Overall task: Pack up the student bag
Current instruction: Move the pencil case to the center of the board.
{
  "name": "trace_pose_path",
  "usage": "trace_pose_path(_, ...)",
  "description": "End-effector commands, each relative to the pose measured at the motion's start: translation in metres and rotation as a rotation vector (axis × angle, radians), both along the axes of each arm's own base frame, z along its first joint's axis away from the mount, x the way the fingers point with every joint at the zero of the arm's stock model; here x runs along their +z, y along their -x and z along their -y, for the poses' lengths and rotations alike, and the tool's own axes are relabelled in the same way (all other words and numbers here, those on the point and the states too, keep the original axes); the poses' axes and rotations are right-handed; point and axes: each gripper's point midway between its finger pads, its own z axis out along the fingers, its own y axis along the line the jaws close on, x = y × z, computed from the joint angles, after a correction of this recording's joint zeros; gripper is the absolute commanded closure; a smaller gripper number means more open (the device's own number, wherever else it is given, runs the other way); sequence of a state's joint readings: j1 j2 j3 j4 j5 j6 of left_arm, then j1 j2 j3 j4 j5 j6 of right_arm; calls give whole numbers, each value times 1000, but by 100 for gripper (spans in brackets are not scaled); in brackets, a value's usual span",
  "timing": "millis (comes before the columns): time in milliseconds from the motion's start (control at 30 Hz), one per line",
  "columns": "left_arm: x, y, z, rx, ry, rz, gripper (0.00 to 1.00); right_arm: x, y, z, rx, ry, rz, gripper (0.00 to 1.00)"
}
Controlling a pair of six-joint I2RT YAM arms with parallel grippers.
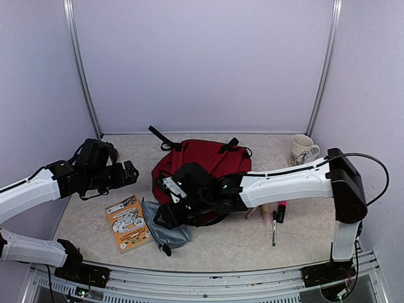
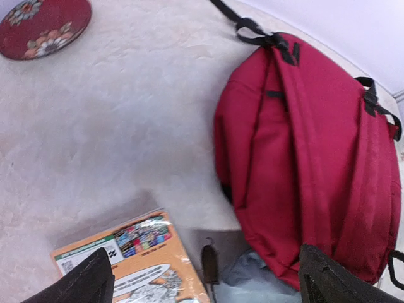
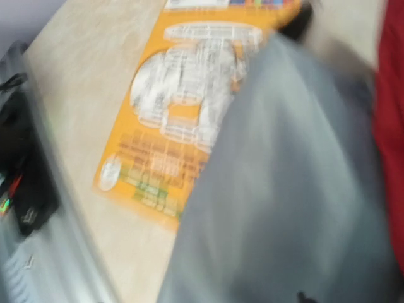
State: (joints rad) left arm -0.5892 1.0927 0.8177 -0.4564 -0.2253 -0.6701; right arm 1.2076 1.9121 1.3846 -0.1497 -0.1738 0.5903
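Roughly at the middle of the table (image 1: 252,243), toward its far side, the student bag (image 1: 218,158) lies flat with its black straps trailing toward the back wall. From the left wrist view no open mouth shows, so it probably has to be unzipped before anything goes in. The right gripper (image 1: 161,218) reaches across the bag's near edge and hangs over the grey-blue pouch (image 1: 169,232), which lies just beside the bag and overlaps an orange booklet (image 1: 128,223). This looks like an approach to pick up the pouch. Its wrist view is smeared with motion, but its claw is spread, not pinching the fabric. The left gripper (image 1: 129,172) is off to the left, clear of everything, its fingers spread wide and holding nothing, and it is moving fast. A mug (image 1: 303,150) and some pens (image 1: 275,221) sit to the right, and a red floral plate (image 2: 41,25) lies to the left. The booklet's cover carries cartoon drawings and printed lines, but none is sharp enough to read, and the mug's pattern is equally unclear.
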Motion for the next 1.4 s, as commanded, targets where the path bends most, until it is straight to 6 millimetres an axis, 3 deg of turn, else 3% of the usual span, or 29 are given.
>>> trace_pose_path(0,-23,3,-39,179,89,-35,1,-37,-8,-22,-20,235,119,27)
trace_pose_path(100,-65,11,-63,251,137,-137,1,-50,-15,-28,-55,348,210,25)
trace_pose_path(233,-110,25,-80,308,142,-232,1,-64,-24,-24,-90,458,282,22)
trace_pose_path(500,-162,47,-80,294,139,-319,1,-92,-27,23,-126,640,296,28)
trace_pose_path(633,-171,54,-73,240,147,-326,1,-95,-32,70,-198,699,271,31)
trace_pose_path(867,-169,66,-34,51,122,-315,5,-99,-49,181,-398,773,174,33)
trace_pose_path(967,-165,72,-16,-17,120,-317,6,-90,-46,204,-396,755,155,32)
trace_pose_path(1067,-160,81,-3,-62,118,-320,6,-61,-28,174,-254,611,124,28)
trace_pose_path(1267,-153,99,23,-160,152,-321,7,44,25,53,64,62,119,25)
trace_pose_path(1333,-159,105,23,-163,164,-346,7,54,38,24,141,-76,69,26)
trace_pose_path(1367,-160,106,22,-160,166,-350,8,49,39,13,142,-94,36,26)
